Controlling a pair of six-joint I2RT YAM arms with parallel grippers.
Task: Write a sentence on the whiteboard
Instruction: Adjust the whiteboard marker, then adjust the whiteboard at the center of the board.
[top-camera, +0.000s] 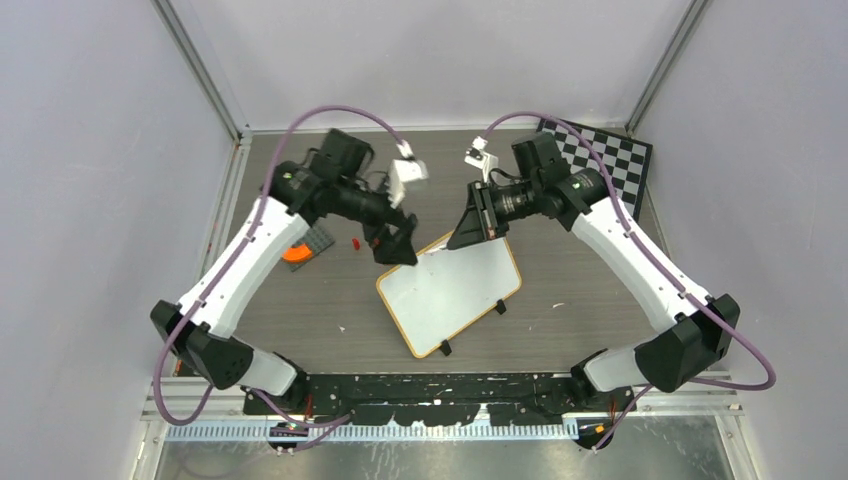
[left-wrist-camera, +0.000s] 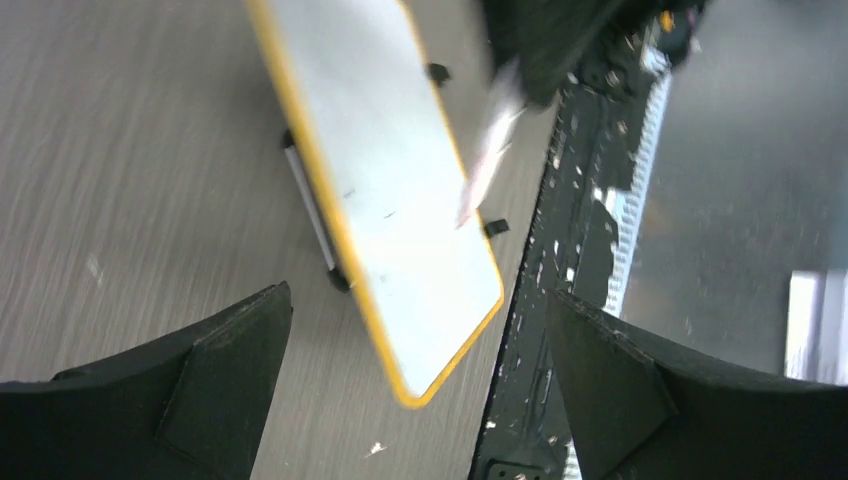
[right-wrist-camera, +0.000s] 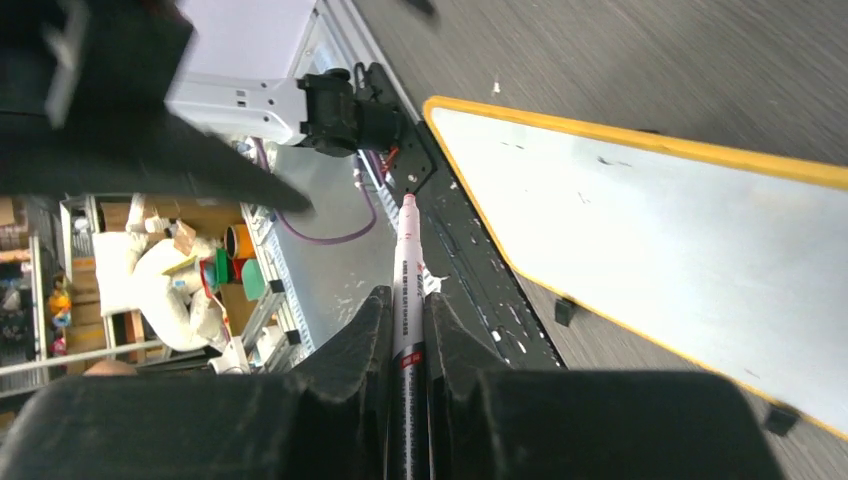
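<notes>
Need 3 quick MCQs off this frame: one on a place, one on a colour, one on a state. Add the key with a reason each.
1. Where does the checkered board lie?
A) near left corner
B) between the arm bases
C) far right corner of the table

2. What colour is the rim of the whiteboard?
A) orange-yellow
B) blue
C) green

3. How is the right claw?
A) open, empty
B) shut on a marker
C) shut on a cloth

Key:
1 C: the top view shows it at the far right edge.
2 A: both wrist views show the yellow-orange edge.
3 B: the right wrist view shows the barrel pinched in it.
</notes>
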